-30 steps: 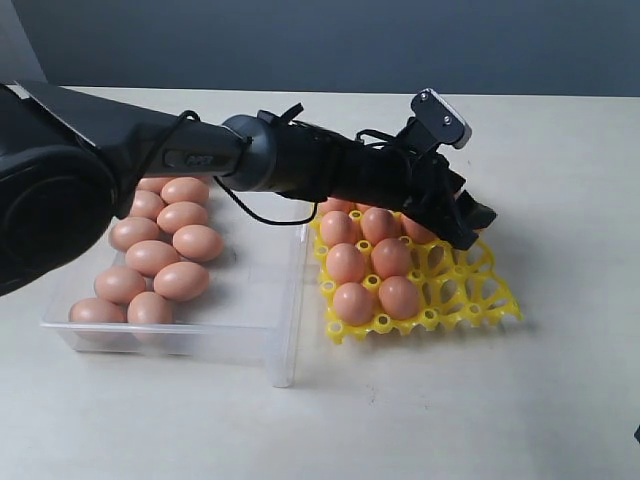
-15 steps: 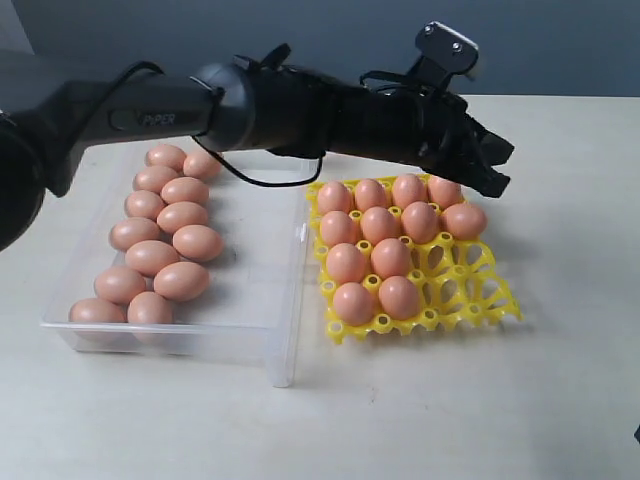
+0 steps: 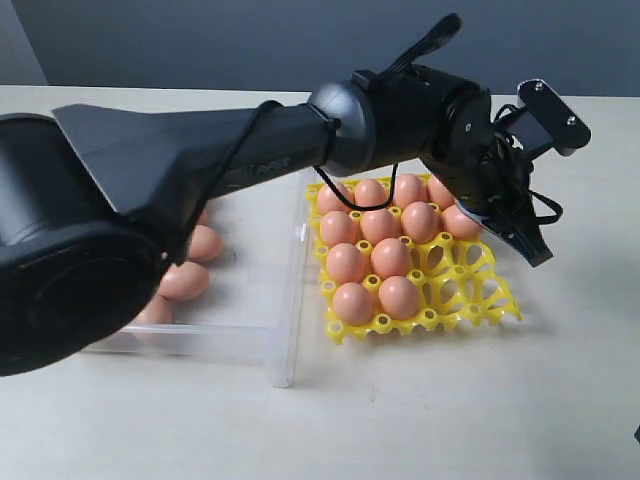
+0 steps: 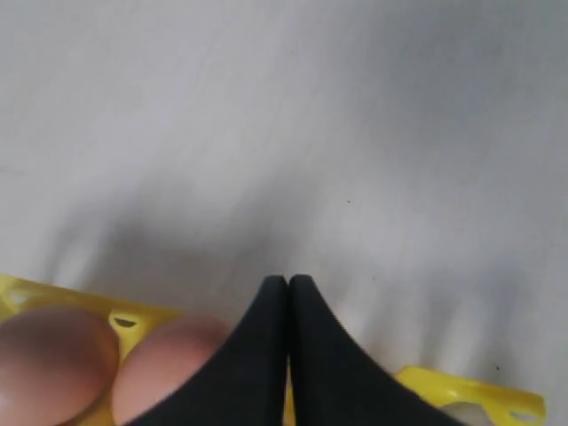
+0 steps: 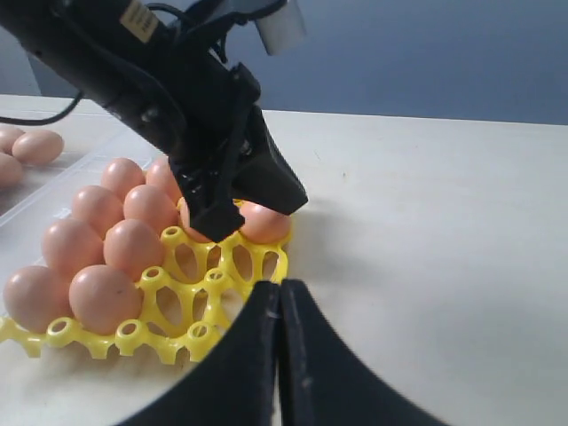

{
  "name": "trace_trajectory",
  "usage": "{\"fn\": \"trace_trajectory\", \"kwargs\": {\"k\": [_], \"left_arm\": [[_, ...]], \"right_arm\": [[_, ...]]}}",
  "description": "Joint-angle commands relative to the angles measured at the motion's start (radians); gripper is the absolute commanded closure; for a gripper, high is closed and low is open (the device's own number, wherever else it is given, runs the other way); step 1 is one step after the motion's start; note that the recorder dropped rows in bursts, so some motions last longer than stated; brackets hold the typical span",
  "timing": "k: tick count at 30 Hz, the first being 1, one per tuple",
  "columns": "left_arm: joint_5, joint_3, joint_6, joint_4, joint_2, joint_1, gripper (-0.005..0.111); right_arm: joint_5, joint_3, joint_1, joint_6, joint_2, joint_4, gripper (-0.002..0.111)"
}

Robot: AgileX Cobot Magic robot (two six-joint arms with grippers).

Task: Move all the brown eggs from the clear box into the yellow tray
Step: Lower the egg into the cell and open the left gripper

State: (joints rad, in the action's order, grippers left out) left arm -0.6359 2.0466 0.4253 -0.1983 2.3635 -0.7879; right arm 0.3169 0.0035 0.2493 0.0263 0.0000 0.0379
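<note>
Left tool (image 3: pixel 536 254) is hanging clenched and empty at the right of the frame, its jaws pressing flat together just above the right edge of the yellow tray (image 3: pixel 460 315), touching nothing that I can make out. Right tool (image 5: pixel 280 293) is likewise resting clenched and empty, well above the worktop (image 3: pixel 450 420), off to the side of the tray.

Roughly a dozen brown eggs (image 3: pixel 391 257) are sitting in the tray's upper and left cups, leaving the lower-right cups bare. More are lying in the clear box (image 3: pixel 285 340) at the left of the frame, mostly hidden behind the arm.

Judging from this, the step in hand is likely nudging the egg at the tray's right edge into its cup. Doing it well is likely calling for:

- lining the jaw tips up with the egg before touching it
- keeping the jaws shut while pushing
- pressing the egg towards its cup
- pushing gently, without nudging its neighbours
</note>
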Motion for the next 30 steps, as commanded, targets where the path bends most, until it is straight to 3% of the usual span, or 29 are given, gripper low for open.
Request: {"fn": "trace_trajectory", "kwargs": {"k": [1,22,30], "left_arm": [[-0.015,0.053,-0.022,0.013,0.046,-0.007,0.106],[-0.012,0.067,-0.025,0.137,0.05,-0.009,0.106],[-0.073,0.069,-0.025,0.103,0.042,0.012,0.106]], "right_arm": [[-0.012,-0.003,0.001,0.0,0.0,-0.002,0.107],[-0.012,-0.003,0.001,0.0,0.0,-0.002,0.107],[-0.012,-0.003,0.001,0.0,0.0,-0.002,0.107]]}}
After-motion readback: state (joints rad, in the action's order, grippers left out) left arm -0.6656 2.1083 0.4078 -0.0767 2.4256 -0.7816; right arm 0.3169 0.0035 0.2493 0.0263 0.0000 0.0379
